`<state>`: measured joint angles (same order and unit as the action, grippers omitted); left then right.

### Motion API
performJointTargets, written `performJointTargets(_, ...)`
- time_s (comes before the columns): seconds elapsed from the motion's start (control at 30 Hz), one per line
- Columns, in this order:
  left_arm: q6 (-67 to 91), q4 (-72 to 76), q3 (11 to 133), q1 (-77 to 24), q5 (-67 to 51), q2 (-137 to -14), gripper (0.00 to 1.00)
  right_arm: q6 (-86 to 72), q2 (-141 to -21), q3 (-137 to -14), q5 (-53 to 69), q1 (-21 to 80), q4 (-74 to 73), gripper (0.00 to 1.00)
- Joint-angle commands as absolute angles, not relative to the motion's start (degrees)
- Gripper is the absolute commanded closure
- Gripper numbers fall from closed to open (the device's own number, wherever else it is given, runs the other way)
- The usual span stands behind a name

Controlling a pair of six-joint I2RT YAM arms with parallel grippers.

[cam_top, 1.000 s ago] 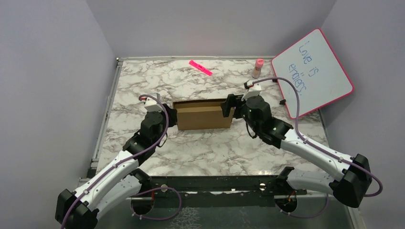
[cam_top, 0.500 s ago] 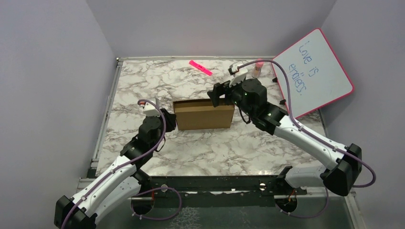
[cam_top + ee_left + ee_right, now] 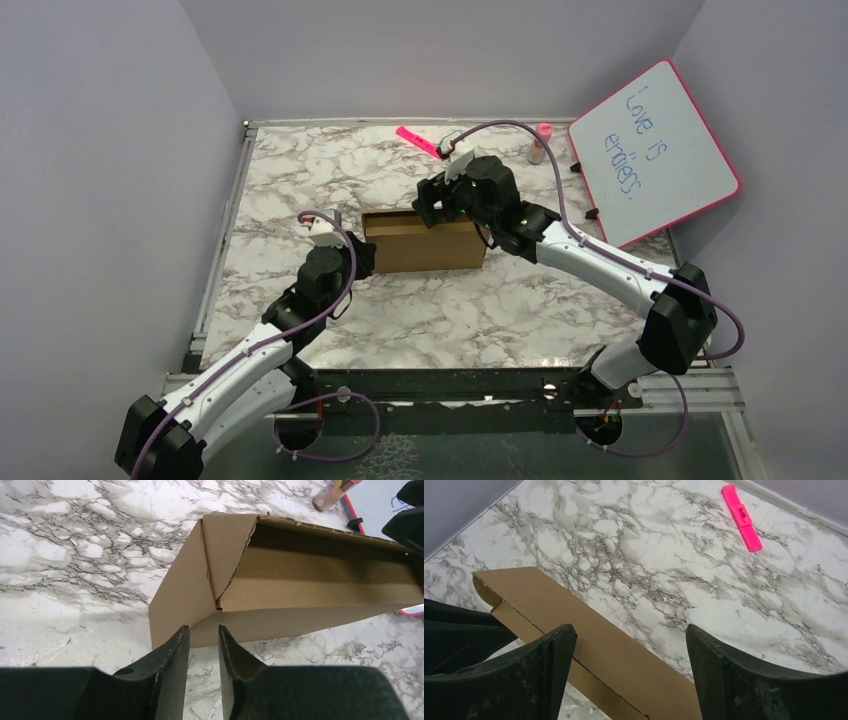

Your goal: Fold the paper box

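The paper box [image 3: 425, 243] sits mid-table on the marble table [image 3: 300, 180], a deep, narrow brown box standing open at the top. The left gripper [image 3: 204, 635] is just beside its left end, jaws a narrow slit apart with nothing between them. The right gripper [image 3: 629, 630] hangs over the far wall, spread wide and empty.

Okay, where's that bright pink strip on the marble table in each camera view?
Top external: the pink strip lies upper centre, near the far edge.
Left wrist: not in it.
Right wrist: upper right, on bare marble.
Shared landmark: the paper box, centre of the top view, filling the left wrist view, lower left in the right wrist view.
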<state>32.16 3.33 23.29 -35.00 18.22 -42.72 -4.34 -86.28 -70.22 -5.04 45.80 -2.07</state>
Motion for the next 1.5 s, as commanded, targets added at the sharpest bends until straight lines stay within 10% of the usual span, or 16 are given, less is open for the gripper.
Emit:
performJointTargets(0.0, 32.9, 7.7, 22.3, -35.2, 16.9, -44.0, 0.72, -3.2, -86.8, -68.7, -2.6, 46.1, -1.8, 0.15)
performJointTargets(0.8, 36.0, 6.2, 21.9, -35.2, 18.7, -41.5, 0.75, -6.0, -84.3, -61.9, -3.6, 46.1, 2.2, 0.11)
performJointTargets(1.47, 36.2, -5.4, 34.2, -34.1, 20.0, -37.5, 0.31, -16.8, -70.9, -64.5, -9.1, 37.4, -7.6, 0.0)
